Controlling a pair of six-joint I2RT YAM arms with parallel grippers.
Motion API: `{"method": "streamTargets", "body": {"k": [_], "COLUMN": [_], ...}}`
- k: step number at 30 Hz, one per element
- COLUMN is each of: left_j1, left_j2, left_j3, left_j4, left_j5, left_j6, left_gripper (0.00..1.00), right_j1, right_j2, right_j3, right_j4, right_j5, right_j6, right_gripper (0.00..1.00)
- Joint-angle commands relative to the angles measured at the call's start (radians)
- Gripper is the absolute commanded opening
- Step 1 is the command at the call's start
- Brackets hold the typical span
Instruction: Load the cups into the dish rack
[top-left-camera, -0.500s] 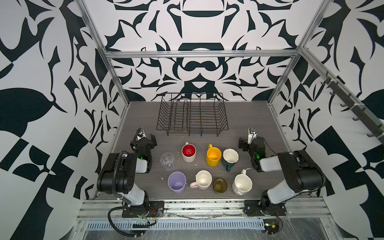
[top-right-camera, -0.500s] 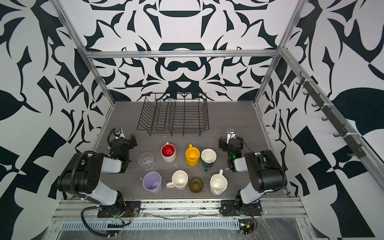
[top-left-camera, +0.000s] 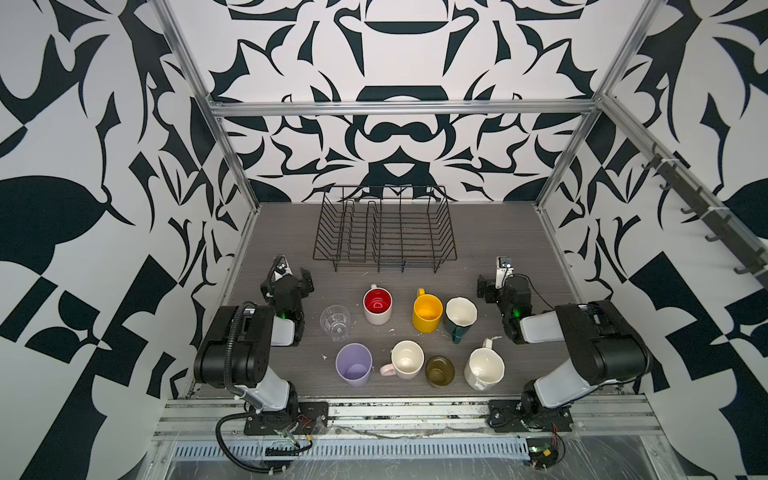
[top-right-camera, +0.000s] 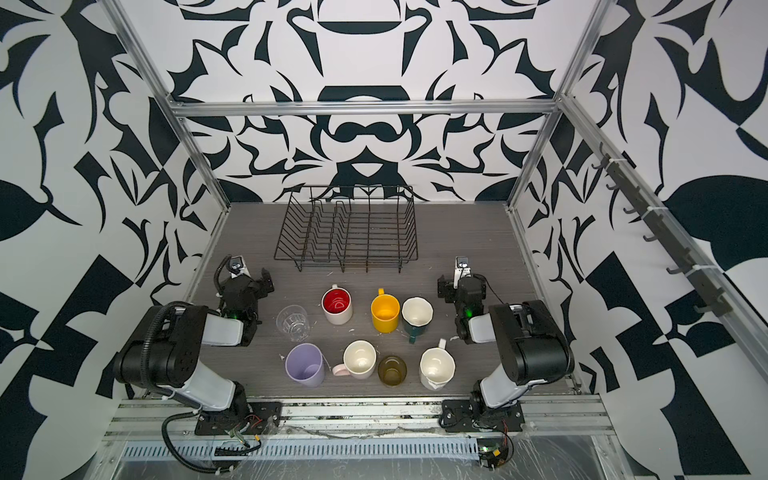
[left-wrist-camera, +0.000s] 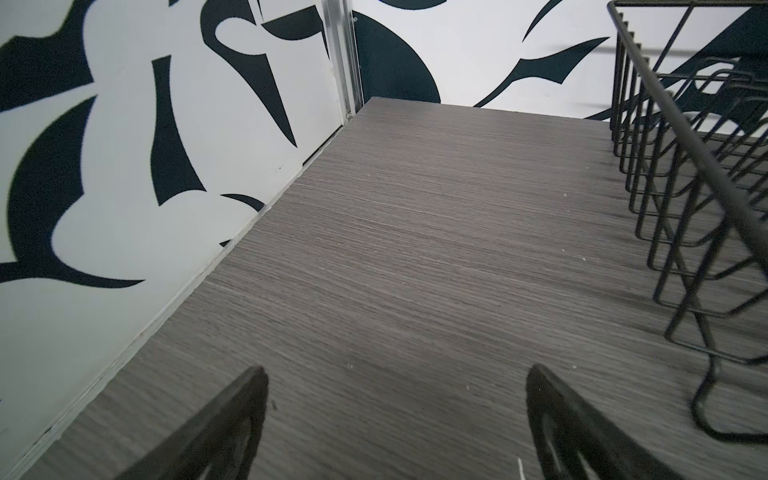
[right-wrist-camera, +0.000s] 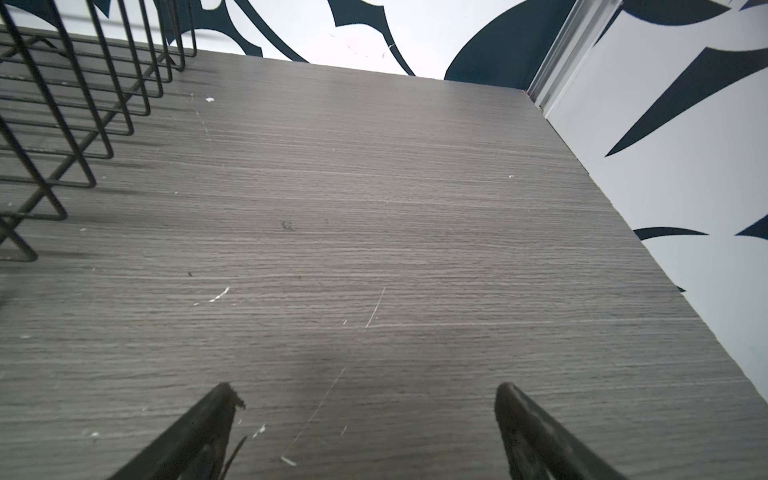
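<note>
The black wire dish rack (top-left-camera: 384, 228) (top-right-camera: 347, 228) stands at the back middle of the table with nothing in it. In front of it stand several cups, upright: clear glass (top-left-camera: 335, 322), red-lined white mug (top-left-camera: 377, 305), yellow mug (top-left-camera: 427, 312), dark green mug (top-left-camera: 460, 316), lilac tumbler (top-left-camera: 353, 363), cream mug (top-left-camera: 407, 358), olive glass (top-left-camera: 439, 370), white faceted mug (top-left-camera: 485, 368). My left gripper (top-left-camera: 291, 279) (left-wrist-camera: 397, 370) rests low, left of the clear glass, open and holding nothing. My right gripper (top-left-camera: 500, 283) (right-wrist-camera: 365, 386) rests right of the green mug, open too.
The rack's wire side (left-wrist-camera: 685, 166) lies off to one side ahead of the left gripper, and its other side (right-wrist-camera: 62, 104) ahead of the right one. Patterned walls (top-left-camera: 124, 249) close in both sides and the back. Small white flecks (right-wrist-camera: 218, 295) dot the grey tabletop.
</note>
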Motion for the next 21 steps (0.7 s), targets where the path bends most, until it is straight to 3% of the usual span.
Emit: {"method": "streamTargets", "body": {"k": [1,17,21], "left_j1": [0.003,0.004,0.003], "left_j2": [0.001,-0.002,-0.028], "left_j3": [0.013,0.005,-0.025], "left_j4": [0.027,0.045,0.070], "left_j5": [0.004,0.005,-0.003], "left_j6": [0.000,0.003,-0.005], "left_gripper": [0.99,0.99,0.99], "right_j1": [-0.001,0.000,0.000], "right_j2": [-0.019,-0.024,-0.061], "right_j3": [0.021,0.005,-0.011], "right_j4": [0.015,0.039,0.044], "right_j5": [-0.002,0.009,0.072], "right_j6": [0.008,0.017,0.031], "right_gripper": [1.00,1.00,1.00]}}
